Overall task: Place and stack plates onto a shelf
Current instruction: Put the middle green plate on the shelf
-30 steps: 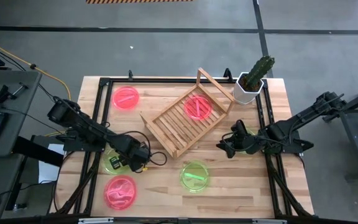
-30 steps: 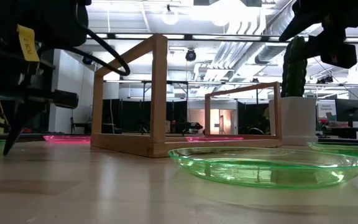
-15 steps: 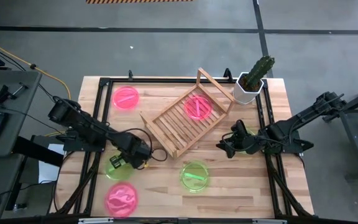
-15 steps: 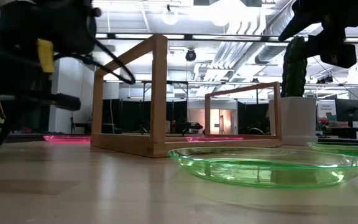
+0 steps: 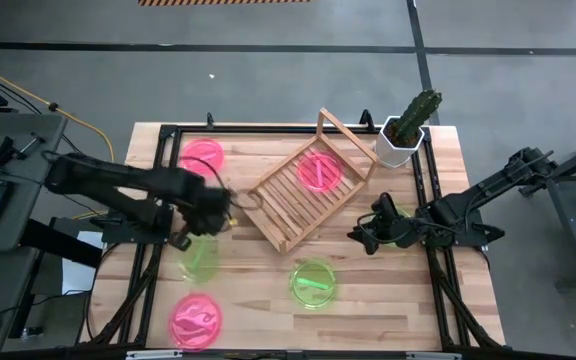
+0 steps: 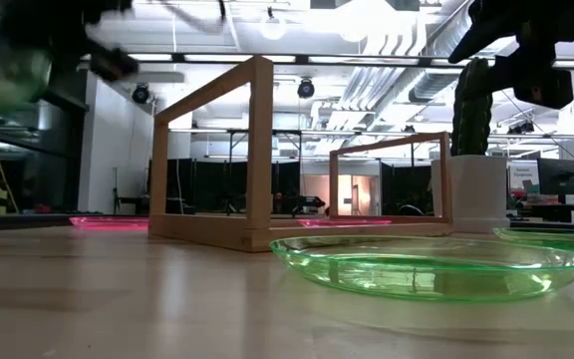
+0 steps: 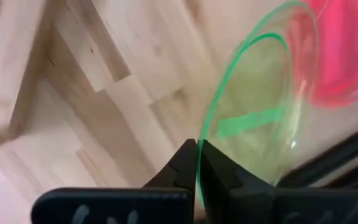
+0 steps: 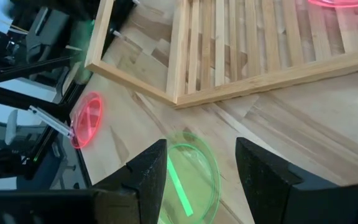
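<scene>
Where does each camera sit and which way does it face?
High view: overhead, straight down on the table; both arms show.
Low view: table height, level across to the rack; arms up top.
Left wrist view: past the left hand, shut on a green plate.
Right wrist view: past the open right hand, onto a second green plate.
Shared: the rack, in high and right wrist views.

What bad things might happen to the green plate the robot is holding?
The left pincer pinches only the thin rim of the green plate, so the plate might slip out and drop onto the table. The arm looks blurred with speed, which makes a slip likelier. The rack is close by, so the hanging plate could bump its rail.
</scene>
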Controlling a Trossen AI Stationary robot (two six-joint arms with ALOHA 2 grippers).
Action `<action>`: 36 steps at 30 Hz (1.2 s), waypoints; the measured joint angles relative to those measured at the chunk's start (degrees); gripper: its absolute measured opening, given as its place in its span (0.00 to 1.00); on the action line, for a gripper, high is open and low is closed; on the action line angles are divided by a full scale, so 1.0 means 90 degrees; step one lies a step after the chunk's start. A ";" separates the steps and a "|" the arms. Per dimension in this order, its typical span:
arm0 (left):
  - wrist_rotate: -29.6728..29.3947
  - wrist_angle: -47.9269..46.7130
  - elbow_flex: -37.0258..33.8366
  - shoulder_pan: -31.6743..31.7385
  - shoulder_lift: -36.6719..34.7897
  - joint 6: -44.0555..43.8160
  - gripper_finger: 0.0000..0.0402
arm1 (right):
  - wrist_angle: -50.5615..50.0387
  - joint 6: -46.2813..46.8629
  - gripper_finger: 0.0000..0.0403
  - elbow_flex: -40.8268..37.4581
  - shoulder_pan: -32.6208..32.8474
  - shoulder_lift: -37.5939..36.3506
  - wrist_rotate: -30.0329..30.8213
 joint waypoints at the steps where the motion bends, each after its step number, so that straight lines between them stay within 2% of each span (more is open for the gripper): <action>1: 0.0133 -0.0110 0.0211 0.0024 -0.0177 -0.0300 0.00 | 0.0001 -0.0002 0.43 0.0000 0.0000 0.0000 -0.0003; 5: 0.0202 -0.0178 0.1181 0.0042 -0.0638 -0.1993 0.00 | 0.0000 -0.0002 0.43 0.0000 0.0000 0.0000 -0.0005; 8: -0.0113 0.0058 0.2049 0.0254 -0.0609 -0.3116 0.00 | -0.0002 -0.0002 0.43 0.0000 0.0000 0.0000 -0.0005; 10: -0.0456 0.0272 0.2599 0.0527 -0.0415 -0.3456 0.00 | -0.0005 -0.0003 0.43 0.0000 0.0000 0.0000 -0.0006; 13: -0.0683 0.0728 0.3329 0.1125 0.0069 -0.3447 0.00 | -0.0007 -0.0034 0.43 0.0000 0.0000 0.0000 -0.0005; 17: -0.0682 0.1034 0.4216 0.2050 0.0984 -0.2842 0.00 | -0.0008 -0.0043 0.43 0.0000 0.0000 0.0000 -0.0007; 20: -0.0668 0.1038 0.4655 0.2669 0.1737 -0.2345 0.00 | -0.0016 -0.0053 0.43 0.0000 0.0000 0.0000 -0.0007; 24: -0.0251 0.0986 0.4792 0.3281 0.2662 -0.2183 0.00 | -0.0103 -0.0053 0.43 0.0000 0.0000 0.0000 -0.0007; 31: -0.0198 0.0596 0.4790 0.3560 0.4134 -0.2188 0.00 | -0.0135 -0.0223 0.43 0.0000 0.0000 0.0000 0.0051; 36: -0.0193 0.0668 0.4797 0.3502 0.4767 -0.2217 0.00 | -0.0134 -0.0323 0.43 0.0000 0.0000 0.0000 0.0161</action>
